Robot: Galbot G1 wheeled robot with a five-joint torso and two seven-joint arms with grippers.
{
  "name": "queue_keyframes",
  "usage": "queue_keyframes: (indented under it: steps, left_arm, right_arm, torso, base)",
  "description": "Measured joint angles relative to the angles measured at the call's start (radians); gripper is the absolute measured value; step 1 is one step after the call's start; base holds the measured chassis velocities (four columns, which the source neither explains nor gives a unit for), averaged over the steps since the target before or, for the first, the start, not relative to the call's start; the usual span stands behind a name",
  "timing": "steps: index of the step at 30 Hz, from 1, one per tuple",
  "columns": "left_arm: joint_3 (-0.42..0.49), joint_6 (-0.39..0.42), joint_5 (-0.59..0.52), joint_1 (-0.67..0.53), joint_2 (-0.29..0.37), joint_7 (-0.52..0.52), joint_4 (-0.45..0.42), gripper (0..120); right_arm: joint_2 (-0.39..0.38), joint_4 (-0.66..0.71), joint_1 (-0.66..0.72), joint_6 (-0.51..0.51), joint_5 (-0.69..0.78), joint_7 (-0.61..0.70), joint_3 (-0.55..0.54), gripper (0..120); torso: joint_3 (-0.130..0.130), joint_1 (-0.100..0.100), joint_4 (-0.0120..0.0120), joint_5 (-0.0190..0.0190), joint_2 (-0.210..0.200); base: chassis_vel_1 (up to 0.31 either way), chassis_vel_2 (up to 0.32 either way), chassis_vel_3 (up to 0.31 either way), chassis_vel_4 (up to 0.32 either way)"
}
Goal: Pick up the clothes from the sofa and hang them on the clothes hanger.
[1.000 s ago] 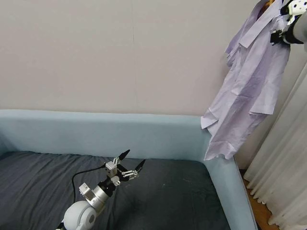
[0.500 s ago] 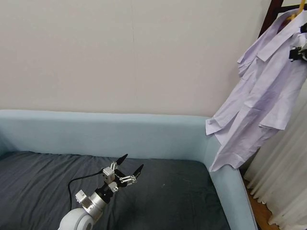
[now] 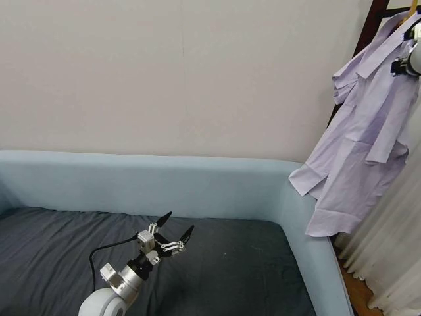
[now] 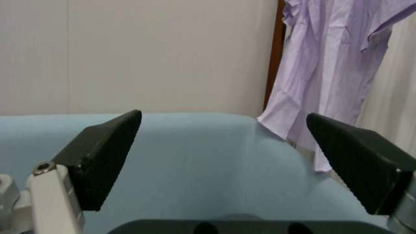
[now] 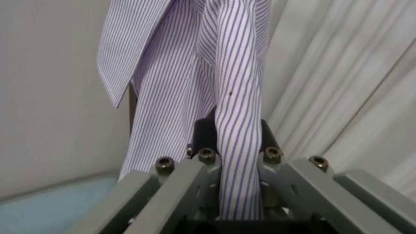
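The shirt (image 5: pixel 237 97) is purple-and-white striped, the sofa (image 3: pixel 164 184) pale blue.

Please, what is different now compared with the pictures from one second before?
The right tool, shut on the lilac striped shirt, carried it to the right, toward the dark wooden stand, which the shirt covered before. The left tool sank slightly. It remains open above the dark grey seat cushion, holding nothing. The light blue sofa did not move.

Soft, even indoor light; wall (image 3: pixel 197 79) bright. Dark sofa (image 3: pixel 59 263) seat looks dim. Gentle shading in shirt (image 5: pixel 234 97) folds. Left wrist view dimmer.
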Motion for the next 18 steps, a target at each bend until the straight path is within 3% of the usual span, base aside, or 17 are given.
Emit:
queue_keyframes:
  steps: [18]
  left_arm:
    - [0.089,-0.025,-0.015,-0.164,-0.016,-0.002,0.188,100]
  right_arm:
    - [0.193,-0.354,-0.116,0.009,-0.194,-0.12,0.079,1]
  torso:
    - [0.0,0.0,0.0,0.0001,0.0]
  base:
    - [0.0,0.0,0.0,0.0]
